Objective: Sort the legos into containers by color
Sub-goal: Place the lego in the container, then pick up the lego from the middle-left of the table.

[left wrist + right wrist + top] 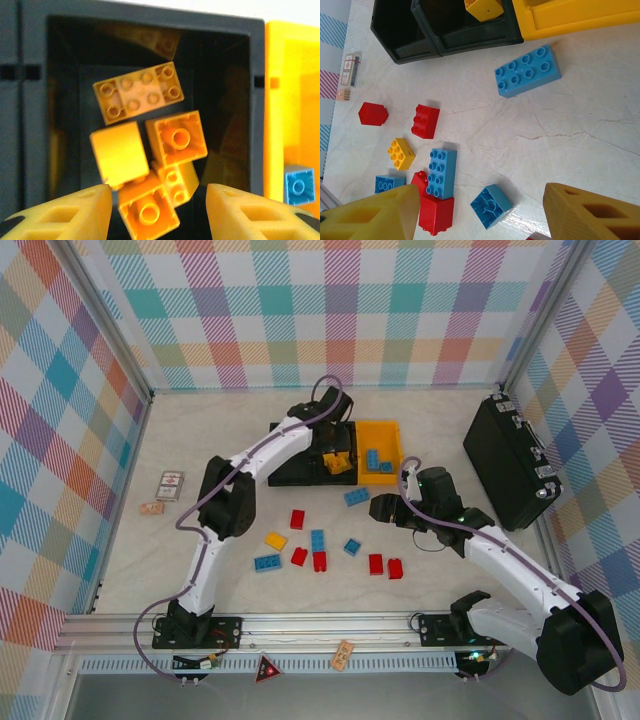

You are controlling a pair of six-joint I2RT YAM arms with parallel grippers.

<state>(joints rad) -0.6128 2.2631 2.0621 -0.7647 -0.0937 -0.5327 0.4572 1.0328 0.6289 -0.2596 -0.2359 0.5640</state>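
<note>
While left gripper [157, 200] hangs spread, empty, over black plastic bin [150, 17] of yellow studded bricks [137, 92], right gripper [481, 200], spread too, is nearer: small blue brick [491, 205] lies between its fingers [370, 215], lower centre.

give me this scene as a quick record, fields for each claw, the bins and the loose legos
left claw: open, above yellow bricks in black bin
right claw: open, holding nothing, above table
yellow-orange bin: holds blue bricks
loose on table: red legos, blue legos, one yellow lego
</note>
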